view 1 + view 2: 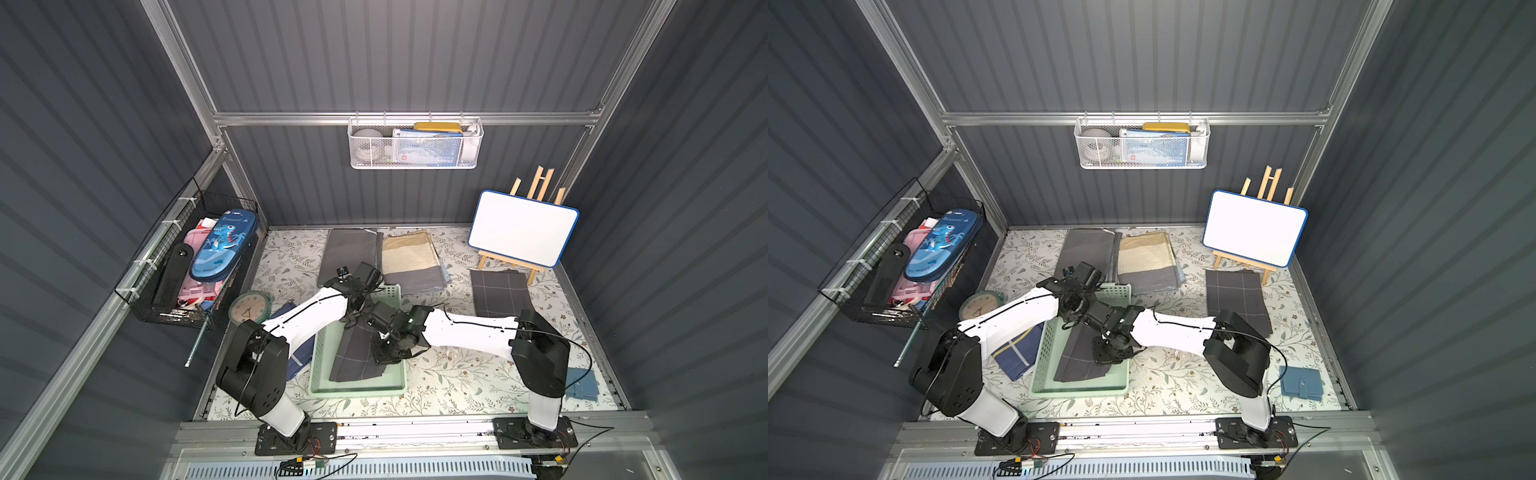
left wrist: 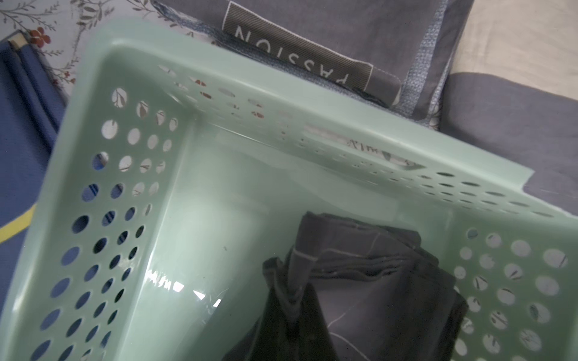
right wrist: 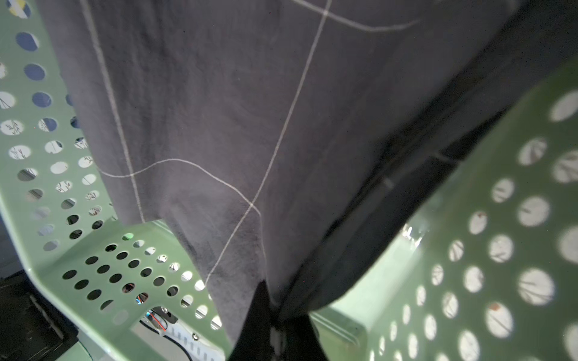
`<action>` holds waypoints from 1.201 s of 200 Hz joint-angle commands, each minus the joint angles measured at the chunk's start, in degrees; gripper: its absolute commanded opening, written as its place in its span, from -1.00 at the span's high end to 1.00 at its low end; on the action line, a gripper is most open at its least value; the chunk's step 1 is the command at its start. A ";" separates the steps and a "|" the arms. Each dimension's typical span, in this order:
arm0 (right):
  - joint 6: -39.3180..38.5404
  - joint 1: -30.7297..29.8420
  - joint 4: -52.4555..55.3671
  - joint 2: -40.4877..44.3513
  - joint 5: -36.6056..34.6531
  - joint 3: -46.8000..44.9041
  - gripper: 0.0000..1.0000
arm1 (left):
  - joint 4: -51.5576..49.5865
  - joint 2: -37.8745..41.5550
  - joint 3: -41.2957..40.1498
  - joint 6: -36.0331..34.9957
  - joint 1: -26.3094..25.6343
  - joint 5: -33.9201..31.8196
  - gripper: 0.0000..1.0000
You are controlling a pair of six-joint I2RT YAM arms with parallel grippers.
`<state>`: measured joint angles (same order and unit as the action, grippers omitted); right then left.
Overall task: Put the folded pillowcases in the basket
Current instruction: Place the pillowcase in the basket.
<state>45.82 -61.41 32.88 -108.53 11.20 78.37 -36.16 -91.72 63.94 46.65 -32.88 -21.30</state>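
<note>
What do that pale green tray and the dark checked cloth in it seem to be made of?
The basket looks like moulded plastic, smooth and slightly glossy: light glints off its floor, and its walls have neat round holes. The pillowcase seems to be woven fabric, perhaps cotton, with a matte finish: it creases and lies in soft folded layers, dark grey with thin pale grid lines.

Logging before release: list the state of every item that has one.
Dark grey checked fabric pillowcase: folded, inside the basket.
Pale mint-green perforated plastic basket: upright, holding the pillowcase.
Left tool: shut on the pillowcase.
Right tool: shut on the pillowcase.
Blue-framed white rectangular board: blank, propped on its wooden easel.
</note>
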 commanded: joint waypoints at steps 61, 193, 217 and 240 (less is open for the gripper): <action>-0.36 1.50 -0.36 1.83 0.04 -3.59 1.00 | -4.42 1.87 -0.35 0.99 0.63 0.36 0.98; -2.38 1.20 5.06 10.30 -2.58 -1.09 -0.07 | -10.77 1.28 12.54 2.74 0.63 -3.77 -0.52; -3.29 1.27 8.48 13.74 -5.33 -0.81 -0.07 | -8.44 2.21 15.90 0.50 0.56 -3.58 -0.50; -4.51 3.58 12.15 19.48 -13.57 -3.97 -0.05 | -0.98 6.35 18.54 -2.85 0.54 -1.38 -0.41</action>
<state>43.31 -60.03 38.68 -94.17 6.55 76.42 -42.89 -90.39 79.00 47.83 -32.58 -23.97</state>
